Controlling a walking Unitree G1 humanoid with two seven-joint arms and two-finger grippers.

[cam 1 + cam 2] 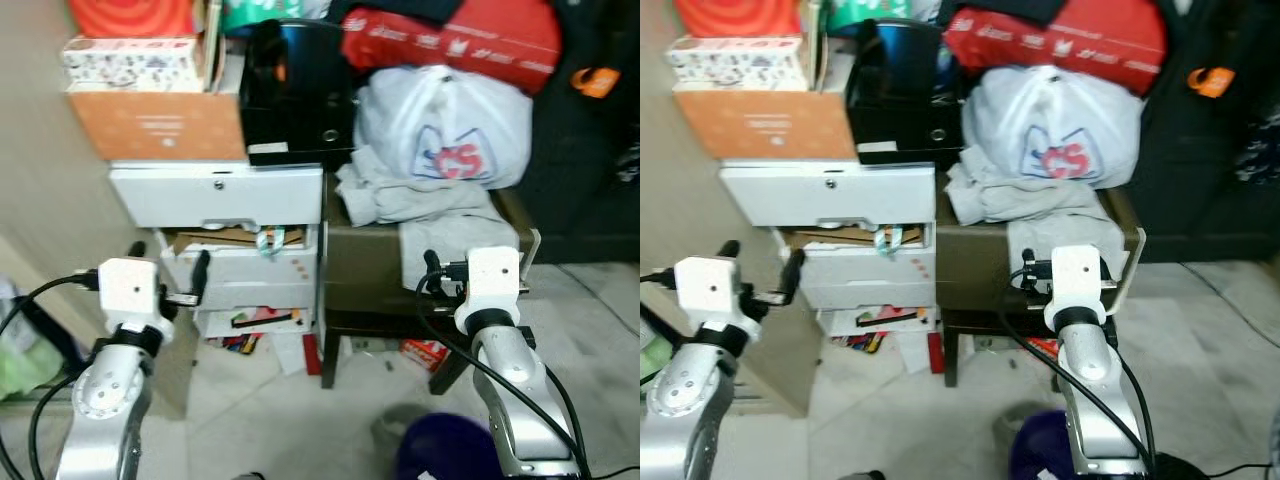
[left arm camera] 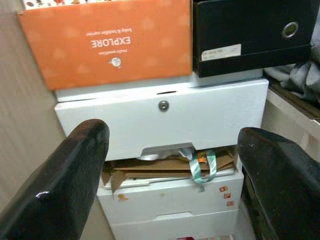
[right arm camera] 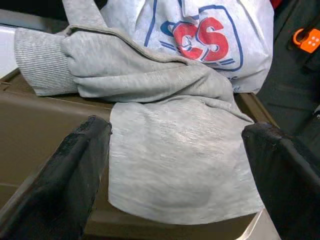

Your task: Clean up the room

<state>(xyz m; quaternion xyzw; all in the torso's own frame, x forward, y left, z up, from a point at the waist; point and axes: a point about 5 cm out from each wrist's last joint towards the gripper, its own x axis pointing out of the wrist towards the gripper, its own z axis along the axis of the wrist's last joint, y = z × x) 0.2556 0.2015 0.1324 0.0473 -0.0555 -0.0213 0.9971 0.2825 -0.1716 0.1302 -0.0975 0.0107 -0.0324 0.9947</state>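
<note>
Both arms are raised in front of a cluttered corner. The left claw [image 2: 170, 175] faces a white drawer unit [image 1: 225, 195], fingers spread wide and holding nothing. The right claw [image 3: 175, 185] faces a brown worktop [image 3: 45, 125], fingers likewise spread and empty.

Item for tidying: a grey sweatshirt [image 3: 165, 150] lies crumpled on the worktop, 1 flat panel draped over the front edge and a ribbed cuff [image 3: 42, 62] pointing toward the drawer unit. A white plastic bag [image 1: 450, 125] with red and blue lettering sits on the worktop, touching the garment's upper folds; how much of the cloth it pins cannot be told. A red package [image 1: 450, 40] rests above the bag.

The drawer unit carries an orange box [image 2: 107, 42] and a black box [image 2: 250, 32]. The second drawer stands ajar, with brown cardboard [image 2: 165, 165] and a green ribbon [image 2: 202, 167] spilling out. Papers [image 1: 255, 330] lie on the floor below.

Assessment: the sweatshirt appears the likely next target for the right claw.

Risks:
1. If the bag traps the cloth, pulling the garment could drag the bag off the worktop.
2. A pinch on the hanging panel alone may slip, as the fabric is loose.
3. The protruding cardboard could jam the drawer if pushed shut.
</note>
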